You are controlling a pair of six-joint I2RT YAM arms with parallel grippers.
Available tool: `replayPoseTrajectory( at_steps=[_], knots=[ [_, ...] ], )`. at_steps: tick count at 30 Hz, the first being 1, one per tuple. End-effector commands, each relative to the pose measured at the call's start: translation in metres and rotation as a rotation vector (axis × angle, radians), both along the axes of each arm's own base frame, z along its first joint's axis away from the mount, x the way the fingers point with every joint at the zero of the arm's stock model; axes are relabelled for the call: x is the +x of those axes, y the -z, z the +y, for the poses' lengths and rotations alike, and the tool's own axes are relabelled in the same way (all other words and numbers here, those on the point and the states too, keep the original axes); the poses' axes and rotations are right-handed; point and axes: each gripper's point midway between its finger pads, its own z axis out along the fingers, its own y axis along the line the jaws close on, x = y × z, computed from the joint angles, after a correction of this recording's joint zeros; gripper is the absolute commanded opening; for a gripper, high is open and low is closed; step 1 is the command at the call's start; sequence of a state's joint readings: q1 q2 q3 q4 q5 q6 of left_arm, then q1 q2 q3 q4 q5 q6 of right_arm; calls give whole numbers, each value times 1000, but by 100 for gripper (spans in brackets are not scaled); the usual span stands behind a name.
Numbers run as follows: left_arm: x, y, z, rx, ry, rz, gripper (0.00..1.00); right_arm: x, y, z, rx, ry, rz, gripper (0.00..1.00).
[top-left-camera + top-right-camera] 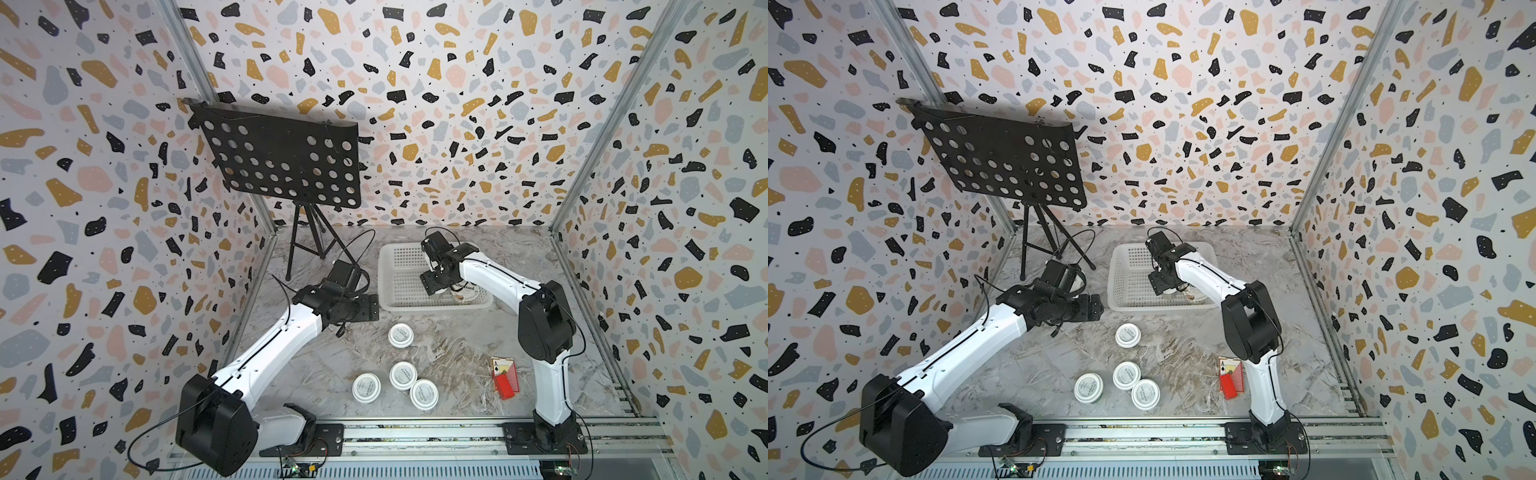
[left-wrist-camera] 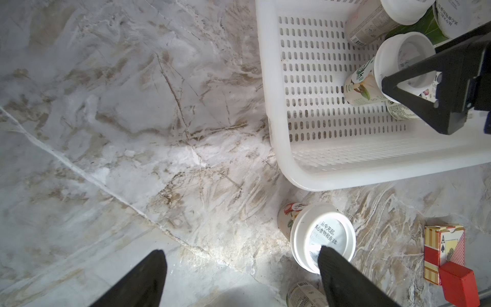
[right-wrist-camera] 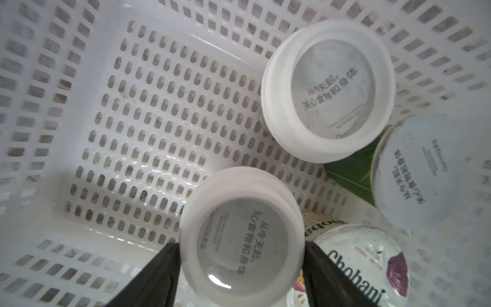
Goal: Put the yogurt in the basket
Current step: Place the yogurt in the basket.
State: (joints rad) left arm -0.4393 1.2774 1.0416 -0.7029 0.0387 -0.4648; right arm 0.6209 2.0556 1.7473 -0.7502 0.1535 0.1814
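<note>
Right end effector clamps a white-lidded yogurt cup by its lid rim, inside the basket, just beside the Chobani cup. Left end effector gapes empty over the worktop. Four more white cups stand outside the basket.

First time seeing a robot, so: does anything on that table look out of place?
Yes: a red cardboard playing-card box sits half open on the marbled tabletop beside the right arm's base, ace showing, odd among the white plastic yogurt cups.
</note>
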Motion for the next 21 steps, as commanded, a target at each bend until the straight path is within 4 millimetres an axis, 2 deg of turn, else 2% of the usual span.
replayPoseTrajectory(
  at_steps=[1, 21],
  knots=[
    [4, -10, 2, -2, -10, -43, 93, 9, -12, -1, 2, 4, -37, 76],
    [4, -8, 3, -2, -13, -39, 93, 21, -10, -7, -10, 16, -43, 78]
  ],
)
